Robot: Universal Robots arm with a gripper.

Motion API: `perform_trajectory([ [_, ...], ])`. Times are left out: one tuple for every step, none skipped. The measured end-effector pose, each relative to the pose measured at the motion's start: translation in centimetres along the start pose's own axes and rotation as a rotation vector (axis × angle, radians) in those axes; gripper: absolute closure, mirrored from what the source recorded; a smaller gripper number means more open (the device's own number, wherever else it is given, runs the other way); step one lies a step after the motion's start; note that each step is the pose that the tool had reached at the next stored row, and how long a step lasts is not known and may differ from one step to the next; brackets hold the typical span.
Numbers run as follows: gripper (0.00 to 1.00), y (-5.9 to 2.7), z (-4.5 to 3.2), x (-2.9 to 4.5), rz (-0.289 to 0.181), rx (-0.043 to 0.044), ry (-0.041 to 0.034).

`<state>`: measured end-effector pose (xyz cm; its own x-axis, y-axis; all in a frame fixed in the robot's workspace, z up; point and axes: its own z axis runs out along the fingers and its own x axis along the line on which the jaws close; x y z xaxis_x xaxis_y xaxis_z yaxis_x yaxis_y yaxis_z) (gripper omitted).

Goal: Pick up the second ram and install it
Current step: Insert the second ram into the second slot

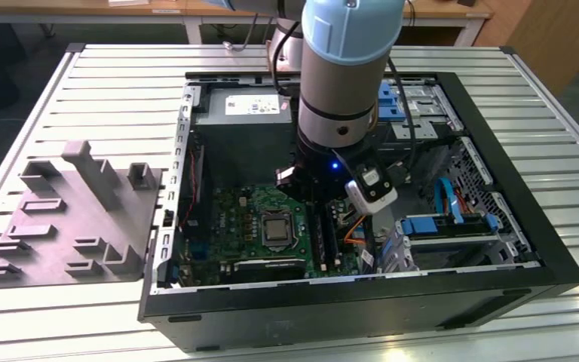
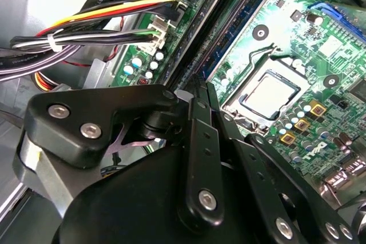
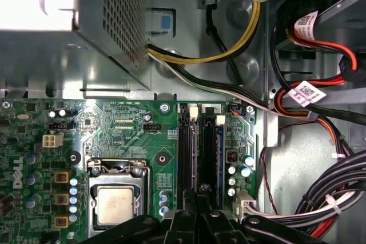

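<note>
My gripper (image 1: 312,202) reaches down inside the open computer case (image 1: 531,249), over the green motherboard (image 1: 231,226). In both wrist views its fingers (image 2: 194,135) run together to a point (image 3: 203,191) at one end of the long black memory slots (image 3: 187,152). The jaws are shut, and no gap shows between the tips. A thin dark-blue stick, the second ram (image 3: 221,158), stands on edge in the slot row just beside the tips. Its blue edge (image 2: 243,10) runs away from the fingers. Whether the tips touch it is hidden.
The grey power-supply box (image 1: 244,113) sits close behind the slots. Cable bundles (image 3: 320,198) crowd the side of the slots away from the processor socket (image 3: 116,204). Blue drive brackets (image 1: 440,226) are at the exterior view's right. A grey moulded fixture (image 1: 68,219) lies on the slatted table at that view's left.
</note>
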<state>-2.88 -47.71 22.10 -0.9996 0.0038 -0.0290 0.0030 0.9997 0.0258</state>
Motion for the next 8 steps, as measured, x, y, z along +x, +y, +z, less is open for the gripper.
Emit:
perform_trajectory([
  [0.88, 0.00, 0.00, 0.00, 0.000, -0.0001, 0.0000],
  [0.88, 0.00, 0.00, 0.00, 0.000, 0.0000, 0.0000],
  [0.88, 0.00, 0.01, 0.00, 0.000, 0.0000, 0.0000],
  [0.88, 0.00, 0.02, 0.00, 0.000, -0.0001, 0.0000],
  [0.88, 0.01, 0.10, 0.00, 0.000, -0.0006, -0.0002],
  [0.88, 0.00, 0.17, 0.00, 0.000, -0.0005, -0.0002],
  [0.88, 0.00, 0.21, 0.01, 0.000, -0.0002, -0.0001],
  [0.88, -0.01, 0.21, 0.01, 0.000, 0.0000, 0.0000],
])
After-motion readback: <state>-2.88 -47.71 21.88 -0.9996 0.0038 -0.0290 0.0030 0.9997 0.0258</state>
